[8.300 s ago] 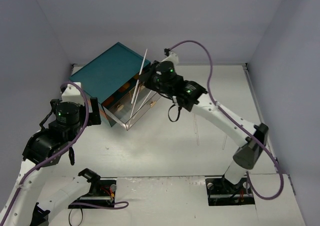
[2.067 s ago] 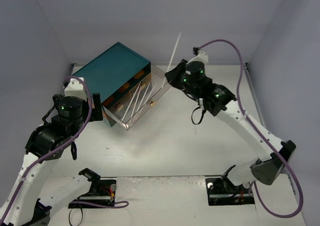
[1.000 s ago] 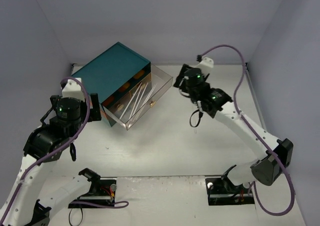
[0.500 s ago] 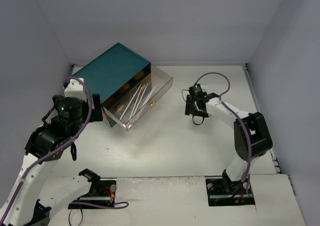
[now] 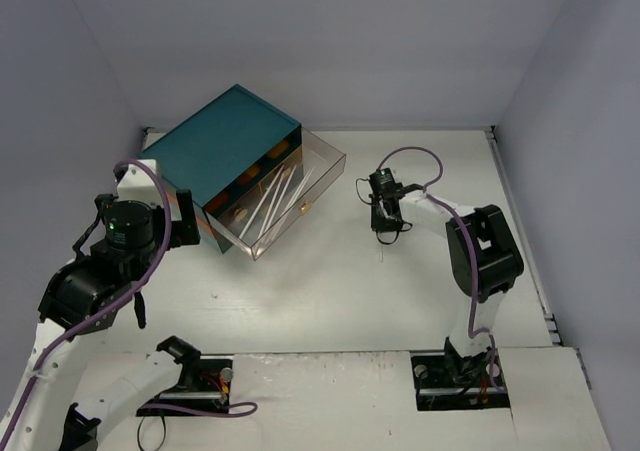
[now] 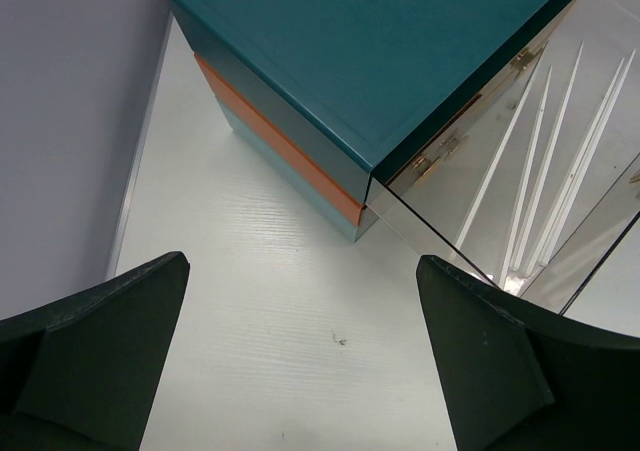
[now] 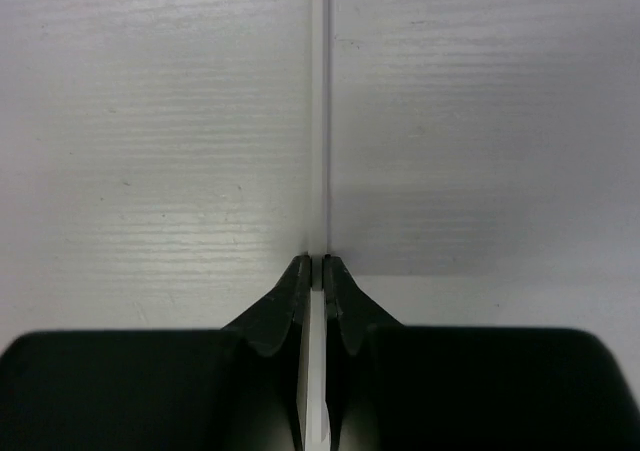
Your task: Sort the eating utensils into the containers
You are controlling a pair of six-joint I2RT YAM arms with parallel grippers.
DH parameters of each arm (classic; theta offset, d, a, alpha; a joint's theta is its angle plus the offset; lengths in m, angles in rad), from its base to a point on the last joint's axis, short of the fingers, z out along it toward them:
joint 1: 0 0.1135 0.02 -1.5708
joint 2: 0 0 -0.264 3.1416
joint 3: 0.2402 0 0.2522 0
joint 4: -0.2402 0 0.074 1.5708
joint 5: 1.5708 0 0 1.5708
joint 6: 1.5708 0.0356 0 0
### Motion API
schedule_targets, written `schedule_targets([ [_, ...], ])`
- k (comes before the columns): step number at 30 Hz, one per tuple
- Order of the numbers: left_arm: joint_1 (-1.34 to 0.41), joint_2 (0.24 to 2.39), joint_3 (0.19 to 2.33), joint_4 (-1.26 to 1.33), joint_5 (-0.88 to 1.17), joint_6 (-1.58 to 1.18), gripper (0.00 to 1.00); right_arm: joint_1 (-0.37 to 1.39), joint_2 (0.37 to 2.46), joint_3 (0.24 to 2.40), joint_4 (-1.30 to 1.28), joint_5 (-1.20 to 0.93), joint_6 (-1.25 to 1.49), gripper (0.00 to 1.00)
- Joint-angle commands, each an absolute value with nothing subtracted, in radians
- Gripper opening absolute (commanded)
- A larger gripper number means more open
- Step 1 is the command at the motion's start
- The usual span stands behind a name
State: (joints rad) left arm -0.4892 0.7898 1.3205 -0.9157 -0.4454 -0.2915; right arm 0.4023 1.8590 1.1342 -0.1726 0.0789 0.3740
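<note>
We noted slim pale utensils [image 5: 272, 203] inside the clear plastic drawer [image 5: 326, 174]; the right end effector [image 7: 320, 267] gripped a thin pale utensil [image 7: 320, 121].

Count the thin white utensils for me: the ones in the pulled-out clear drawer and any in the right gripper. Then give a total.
Loose utensils in the clear drawer: at least 3; they overlap, so the exact number is unclear
Pinched utensil in the right gripper: 1
Total: at least 4
</note>
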Motion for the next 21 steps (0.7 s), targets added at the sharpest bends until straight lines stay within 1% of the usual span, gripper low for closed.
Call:
schedule_targets([
  [1,-0.483,0.801,1.351,-0.881,-0.459,-0.282,0.97,0.392,1.922,1.130,-0.192,0.099,0.359,0.00],
  [4,-0.483,0.804,1.356,-0.881,-0.454,-0.282,0.97,0.352,1.869,1.157,-0.198,0.112,0.371,0.00],
  [7,-0.483,0.809,1.359,-0.880,-0.455,-0.283,0.97,0.329,1.731,1.179,-0.203,0.126,0.414,0.00],
  [12,-0.483,0.819,1.367,-0.879,-0.454,-0.285,0.97,0.351,1.499,1.274,-0.203,0.123,0.515,0.00],
  [16,-0.483,0.835,1.378,-0.877,-0.453,-0.287,0.97,0.453,1.404,1.385,-0.199,0.173,0.613,0.00],
  [19,-0.483,0.844,1.385,-0.876,-0.447,-0.287,0.98,0.562,1.397,1.458,-0.170,0.206,0.681,0.00],
  [21,-0.483,0.849,1.389,-0.876,-0.441,-0.287,0.97,0.618,1.401,1.469,-0.128,0.219,0.763,0.00],
])
